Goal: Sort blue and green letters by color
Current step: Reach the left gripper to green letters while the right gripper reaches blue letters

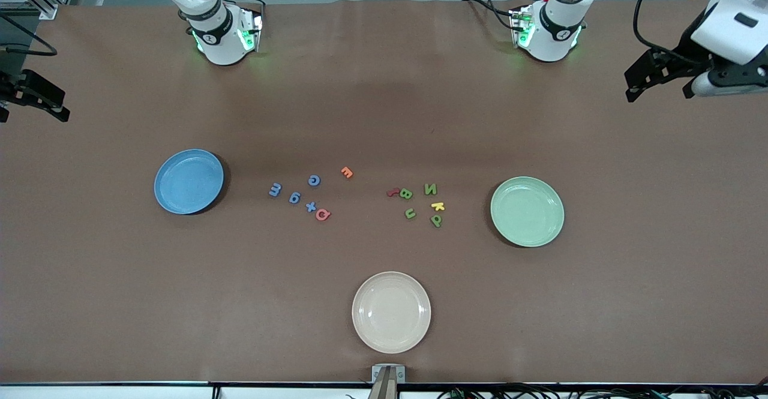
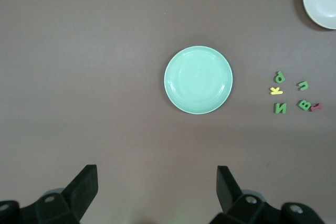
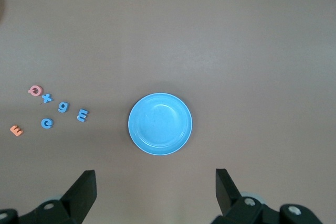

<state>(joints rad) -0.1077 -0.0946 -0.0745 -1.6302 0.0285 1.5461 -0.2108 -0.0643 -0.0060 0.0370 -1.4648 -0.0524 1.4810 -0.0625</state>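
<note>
Our right gripper (image 1: pixel 36 96) hangs open at its end of the table, past the blue plate (image 1: pixel 188 181). The blue letters (image 1: pixel 294 194) lie flat just beside a pink letter (image 1: pixel 323 213); we risk snagging it. The green letters (image 1: pixel 423 204) crowd a yellow K (image 1: pixel 437 206) near the green plate (image 1: pixel 527 211), facing all ways, with no shared axis. Our left gripper (image 1: pixel 660 81) waits open.

Four small flat blue letters (image 1: pixel 294 193) lie on the brown desk (image 1: pixel 384 117), and four small flat green letters (image 1: pixel 422 203). There is one yellow letter (image 1: pixel 438 206), one orange letter (image 1: pixel 347 172), one red letter (image 1: pixel 392 192) and one pink letter (image 1: pixel 323 213). Three round plates: one blue plate (image 1: pixel 188 181), one pale green plate (image 1: pixel 527 211), one cream plate (image 1: pixel 391 311).
</note>
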